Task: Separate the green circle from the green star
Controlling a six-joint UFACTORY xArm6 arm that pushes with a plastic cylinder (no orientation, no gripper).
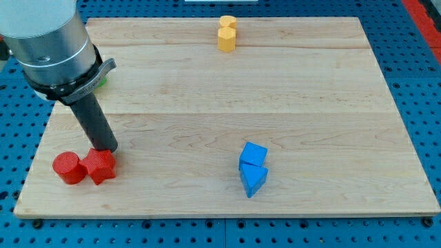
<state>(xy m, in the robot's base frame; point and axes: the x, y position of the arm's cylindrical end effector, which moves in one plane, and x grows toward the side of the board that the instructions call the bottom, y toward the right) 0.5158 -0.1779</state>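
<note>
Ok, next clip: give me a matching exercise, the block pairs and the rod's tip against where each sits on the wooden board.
Things:
1. two yellow blocks
2. two blue blocks
3. two red blocks
4. my tip

Places:
A. view's bottom left corner
B. touching the right-hand red block's top edge
C. view's top edge, near the middle
D. lower part, right of centre

Pairs: 1-C, 2-D, 3-A, 4-B
</note>
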